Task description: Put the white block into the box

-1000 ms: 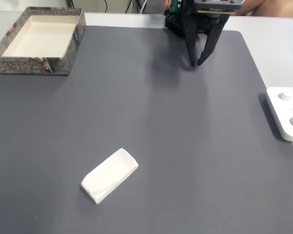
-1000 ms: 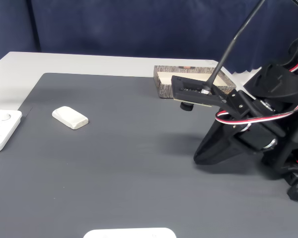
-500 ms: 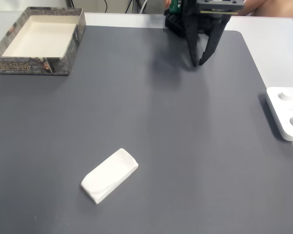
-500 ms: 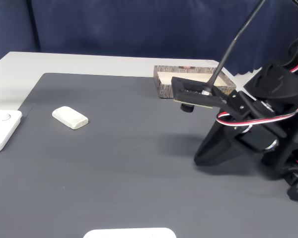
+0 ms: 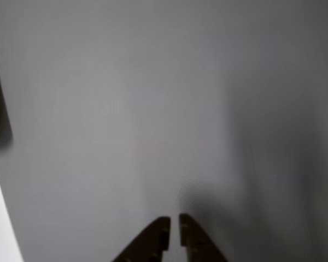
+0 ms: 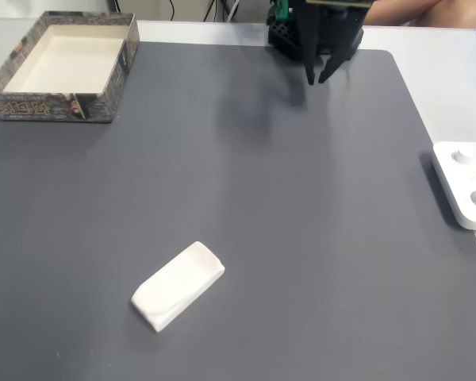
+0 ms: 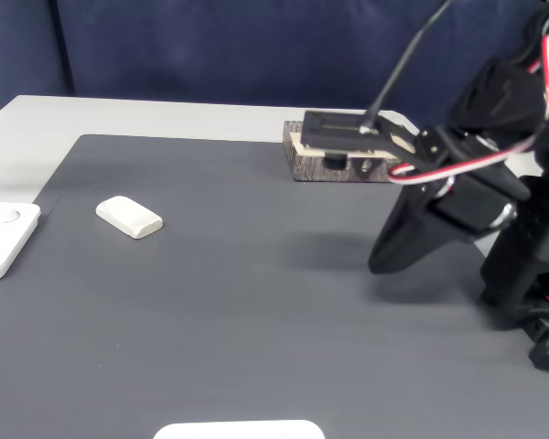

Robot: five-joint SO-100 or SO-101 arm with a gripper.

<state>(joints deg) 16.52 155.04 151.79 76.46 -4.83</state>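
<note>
The white block (image 6: 178, 286) lies at an angle on the grey mat near the front of a fixed view, and it appears again as the white block (image 7: 129, 217) at the left of the other one. The box (image 6: 49, 105), with patterned outer walls and a pale inside, stands at the mat's far left corner; the box (image 7: 302, 165) is partly hidden behind the arm's wrist. My gripper (image 6: 316, 80) hangs at the far edge of the mat, well away from both. In the other view the gripper (image 5: 173, 222) points at bare mat, shut with nothing held.
A white plate with round dents (image 6: 466, 185) sits off the mat's right edge, and the same plate (image 7: 2, 236) shows at the bottom. Another white object (image 7: 238, 430) pokes in at the left. A person's arm (image 6: 428, 11) is behind the robot. The grey mat (image 6: 301, 238) is bare between gripper and block.
The gripper has lifted and drawn back toward the arm's base. The block and the box have not moved.
</note>
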